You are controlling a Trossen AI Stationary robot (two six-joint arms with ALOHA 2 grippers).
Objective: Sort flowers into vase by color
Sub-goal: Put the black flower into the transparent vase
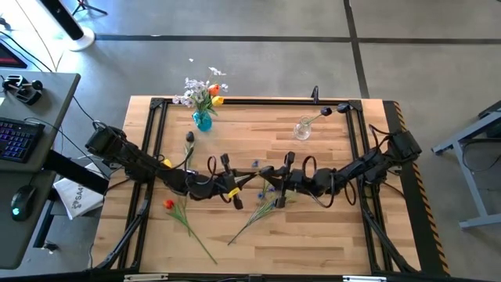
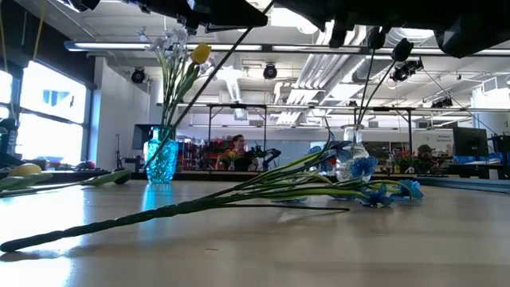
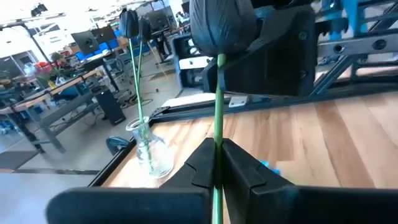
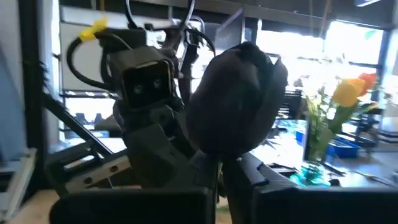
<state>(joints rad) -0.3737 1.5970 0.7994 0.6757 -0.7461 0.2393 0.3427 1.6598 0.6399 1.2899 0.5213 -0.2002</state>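
A black-headed tulip (image 3: pixel 221 28) on a green stem is held in the air between both grippers at mid-table. My left gripper (image 1: pixel 237 196) is shut on its stem; my right gripper (image 1: pixel 266 178) is shut just under the head (image 4: pixel 236 115). The clear glass vase (image 1: pixel 302 130) stands toward the far right and holds dark-headed stems (image 3: pixel 135 74). The blue vase (image 1: pixel 202 120) at the far left holds white, yellow and orange flowers. A blue spray (image 1: pixel 264 206), a red flower (image 1: pixel 168 204) and another dark flower (image 1: pixel 189 138) lie flat on the table. My left gripper pinches the green stem (image 3: pixel 218 134) between its two fingers, well below the head, with the fingers lying across it. The flower is lifted clear and its head stands beyond the fingertips. My right gripper pinches the same stem right beneath the black head (image 4: pixel 219 167), where the fingers close across it. The head sits just past the fingertips and hides most of the contact.
Black frame rails (image 1: pixel 156 141) run along the table's left, far and right edges. The stems of the lying flowers (image 2: pixel 159 211) stretch across the near middle of the table. A desk with a keyboard (image 1: pixel 19 141) stands left of the table. A person (image 2: pixel 237 147) sits far behind.
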